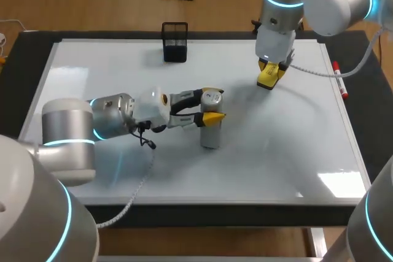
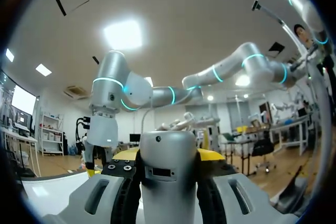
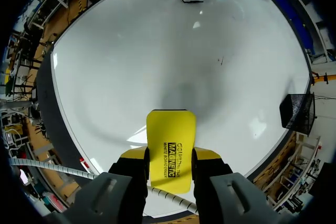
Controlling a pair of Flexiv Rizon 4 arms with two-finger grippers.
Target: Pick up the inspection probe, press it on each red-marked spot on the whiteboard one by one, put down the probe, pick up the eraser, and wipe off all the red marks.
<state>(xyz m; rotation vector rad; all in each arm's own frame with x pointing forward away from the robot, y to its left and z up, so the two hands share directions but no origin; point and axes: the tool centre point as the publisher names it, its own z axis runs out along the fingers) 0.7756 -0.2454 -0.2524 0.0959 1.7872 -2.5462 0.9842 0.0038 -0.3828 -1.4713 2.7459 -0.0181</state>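
Head view: one probe [image 1: 210,134], one eraser [image 1: 268,76], one whiteboard [image 1: 276,151], one marker [image 1: 339,80]

The whiteboard [image 1: 123,72] is glossy (glare-streaked) — the probe [image 1: 210,138] smooth satin grey, the eraser [image 3: 170,140] shiny yellow plastic.

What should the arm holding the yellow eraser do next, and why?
Probably lower the eraser onto the whiteboard and let go. The right pincer grips it above the board, no red marks show on the white surface, and the left pincer holds the inspection probe upright on the board.
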